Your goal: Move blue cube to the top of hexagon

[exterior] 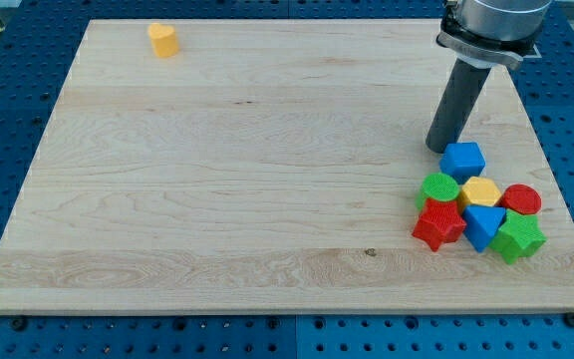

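The blue cube sits at the view's right, at the top of a tight cluster of blocks. The yellow hexagon lies just below it, touching it. My tip stands on the board just up and left of the blue cube, very close to it or touching its upper left corner. The dark rod rises from the tip toward the view's top right.
Around the hexagon are a green cylinder, a red cylinder, a red star, a blue triangular block and a green star. A yellow block stands alone at the board's top left. The wooden board lies on a blue pegboard.
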You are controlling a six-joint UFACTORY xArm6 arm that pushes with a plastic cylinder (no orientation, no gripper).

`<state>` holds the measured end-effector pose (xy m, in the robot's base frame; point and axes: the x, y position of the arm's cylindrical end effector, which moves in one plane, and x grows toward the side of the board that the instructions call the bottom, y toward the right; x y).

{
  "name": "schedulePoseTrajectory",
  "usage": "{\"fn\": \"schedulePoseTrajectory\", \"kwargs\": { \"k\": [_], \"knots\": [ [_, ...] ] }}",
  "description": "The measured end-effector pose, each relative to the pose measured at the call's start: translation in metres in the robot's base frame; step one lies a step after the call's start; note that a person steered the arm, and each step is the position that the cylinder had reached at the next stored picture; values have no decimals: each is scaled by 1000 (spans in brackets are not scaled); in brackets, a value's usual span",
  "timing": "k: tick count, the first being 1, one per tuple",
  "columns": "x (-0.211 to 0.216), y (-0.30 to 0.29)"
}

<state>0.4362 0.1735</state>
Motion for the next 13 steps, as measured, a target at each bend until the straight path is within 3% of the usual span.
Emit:
{"fn": "schedulePoseTrajectory", "kwargs": {
  "k": [11,12,13],
  "knots": [
    [29,29],
    [22,26],
    [-22,-9]
  ]
}}
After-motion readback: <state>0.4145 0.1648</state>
